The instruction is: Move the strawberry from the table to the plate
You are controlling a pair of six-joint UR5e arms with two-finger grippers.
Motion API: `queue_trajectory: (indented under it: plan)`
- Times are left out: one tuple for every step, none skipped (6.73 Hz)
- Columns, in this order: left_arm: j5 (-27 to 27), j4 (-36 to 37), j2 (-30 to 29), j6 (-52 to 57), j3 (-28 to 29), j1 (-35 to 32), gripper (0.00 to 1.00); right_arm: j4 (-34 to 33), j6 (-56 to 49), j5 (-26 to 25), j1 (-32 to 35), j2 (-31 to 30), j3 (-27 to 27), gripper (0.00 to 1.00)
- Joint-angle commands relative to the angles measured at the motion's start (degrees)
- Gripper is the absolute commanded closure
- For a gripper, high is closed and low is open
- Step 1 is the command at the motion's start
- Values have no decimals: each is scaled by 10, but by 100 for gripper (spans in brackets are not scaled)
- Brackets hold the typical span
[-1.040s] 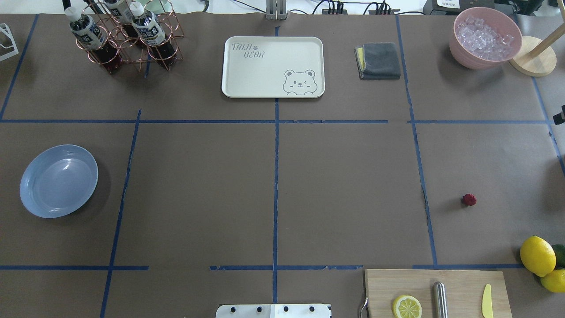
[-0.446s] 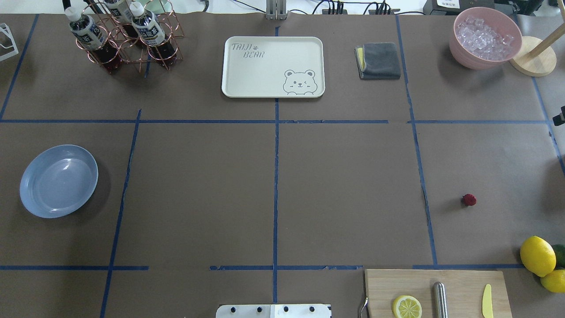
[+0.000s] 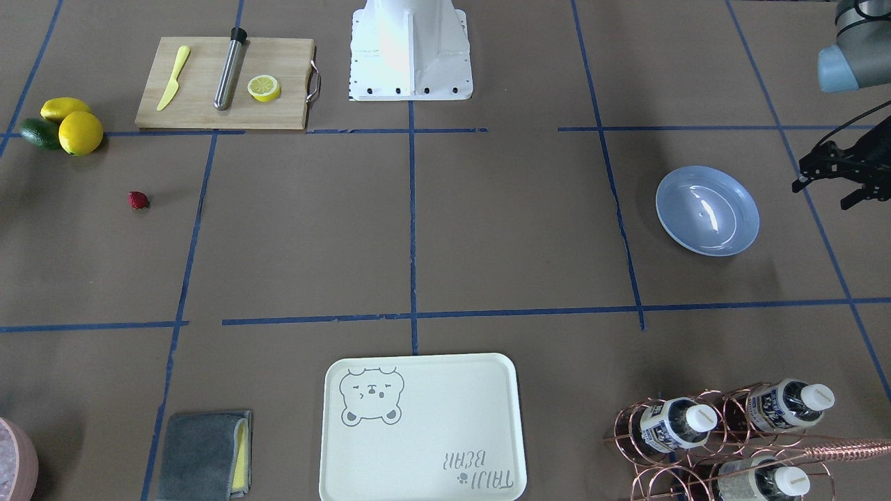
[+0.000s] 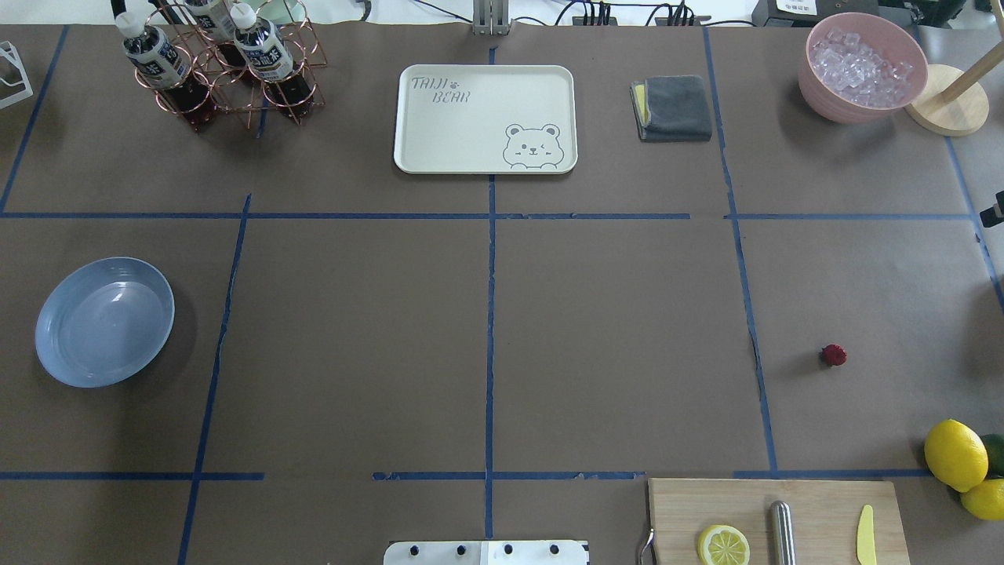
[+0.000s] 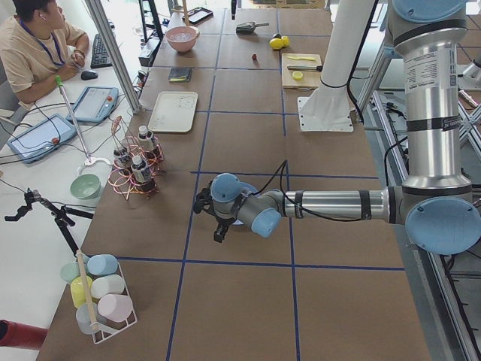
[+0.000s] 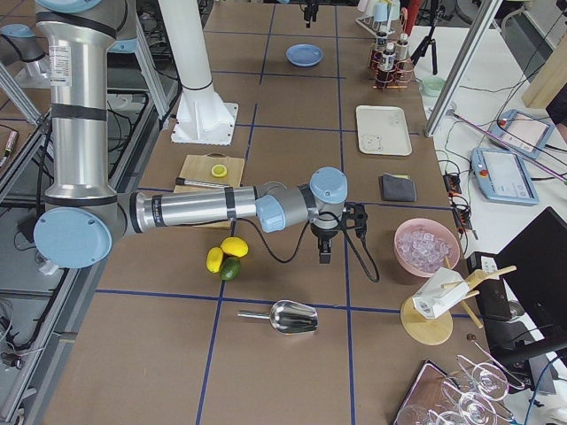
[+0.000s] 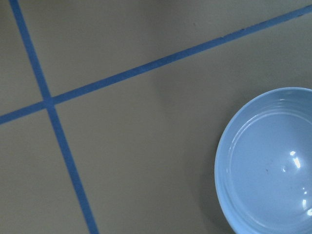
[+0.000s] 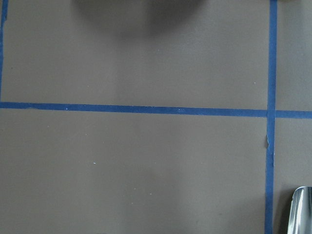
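Note:
The strawberry (image 4: 834,355), a tiny dark-red berry, lies alone on the brown table (image 4: 612,329) at the right; it is also in the front-facing view (image 3: 138,200). The light-blue plate (image 4: 104,322) sits empty at the far left, seen again from the left wrist (image 7: 273,161). My left gripper (image 3: 821,196) hovers just outside the plate, fingers spread, open and empty. My right gripper (image 6: 325,252) hangs over the table's right end, beyond the strawberry. It is open.
A cutting board (image 4: 816,502) with a lemon half, metal rod and yellow knife lies at the near right, with lemons (image 4: 954,453) beside it. At the back stand a bear tray (image 4: 471,118), grey cloth (image 4: 674,107), pink ice bowl (image 4: 831,110) and bottle rack (image 4: 220,63).
The dark sliver of my right gripper at the overhead view's right edge has slipped slightly further out of frame. The strawberry and plate have not moved.

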Motion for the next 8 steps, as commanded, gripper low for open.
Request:
queue_trajectory:
  plan:
    - [14,-41,-12,-87,28,49,1,0,0,5,-1,-1,0,0]
    - [14,-40,-21,-88,39,62,1,0,-1,4,-1,-1,-1,0]
    - [14,-41,-34,-88,56,76,2,0,0,5,-1,-1,-1,0]
    - [14,-40,-35,-87,59,78,5,0,0,5,-1,-2,-1,0]
    - [14,-41,-35,-87,67,86,10,0,0,7,-1,-3,0,0]
    - [14,-41,-35,-88,67,90,21,0,0,11,-1,-3,0,0]
    - [14,-41,-35,-87,67,92,51,0,0,11,-1,-3,0,0]
    - [13,-41,-37,-86,65,94,78,0,0,12,-1,-3,-1,0]
